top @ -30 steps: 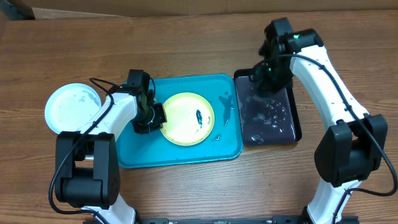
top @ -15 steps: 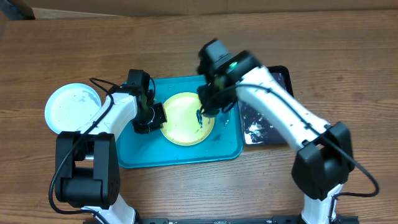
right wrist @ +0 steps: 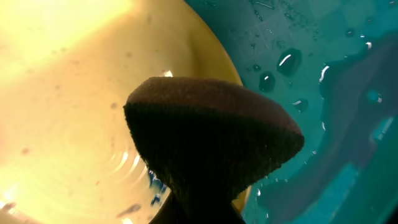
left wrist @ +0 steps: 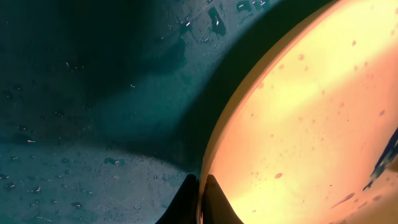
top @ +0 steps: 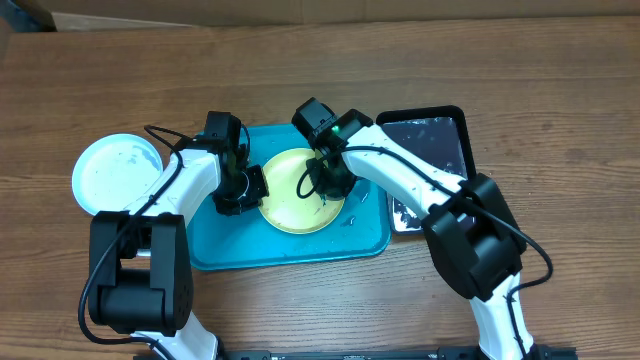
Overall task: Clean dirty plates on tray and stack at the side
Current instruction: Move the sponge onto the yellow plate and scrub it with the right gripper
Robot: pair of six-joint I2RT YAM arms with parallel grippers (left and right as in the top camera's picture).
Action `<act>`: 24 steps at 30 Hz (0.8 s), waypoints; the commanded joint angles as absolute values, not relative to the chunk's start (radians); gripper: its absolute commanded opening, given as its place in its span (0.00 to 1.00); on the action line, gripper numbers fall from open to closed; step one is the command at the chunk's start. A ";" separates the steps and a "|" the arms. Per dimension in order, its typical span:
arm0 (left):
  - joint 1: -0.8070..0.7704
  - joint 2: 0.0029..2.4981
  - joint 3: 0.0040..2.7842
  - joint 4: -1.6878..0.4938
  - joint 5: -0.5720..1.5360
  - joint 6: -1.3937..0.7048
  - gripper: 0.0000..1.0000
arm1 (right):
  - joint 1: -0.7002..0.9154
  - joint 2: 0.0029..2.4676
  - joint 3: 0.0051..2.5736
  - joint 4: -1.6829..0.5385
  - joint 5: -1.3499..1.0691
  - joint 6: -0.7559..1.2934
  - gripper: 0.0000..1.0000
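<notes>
The yellow plate [top: 290,195] lies on the turquoise tray [top: 360,235]. My left gripper [top: 247,188] is shut on the plate's left rim; the left wrist view shows the rim [left wrist: 214,155] pinched between the fingertips [left wrist: 200,200]. My right gripper [top: 328,182] is shut on a dark sponge [right wrist: 211,140] pressed on the plate's right part [right wrist: 68,93], next to blue smears [right wrist: 157,185]. A white plate [top: 117,172] lies on the table at the left, off the tray. The pale blue plate does not show on its own.
A black tray [top: 432,140] with wet patches lies right of the turquoise tray. Water drops and blue specks lie on the turquoise tray floor [right wrist: 339,93] right of the plate. Bare wooden table [top: 300,70] surrounds both trays.
My right arm has swung left from the black tray to the yellow plate, carrying the sponge. The left gripper has stayed on the plate's rim.
</notes>
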State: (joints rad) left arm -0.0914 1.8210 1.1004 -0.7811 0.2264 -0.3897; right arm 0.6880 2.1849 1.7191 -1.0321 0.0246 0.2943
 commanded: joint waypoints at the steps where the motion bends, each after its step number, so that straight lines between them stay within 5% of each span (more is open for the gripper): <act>1: -0.092 1.839 1.119 -0.781 0.237 -0.397 0.05 | 0.692 2.226 1.718 -1.017 0.015 0.316 0.04; 24: -0.092 1.839 1.119 -0.780 0.237 -0.397 0.04 | 0.726 2.312 1.730 -0.954 -0.559 0.256 0.04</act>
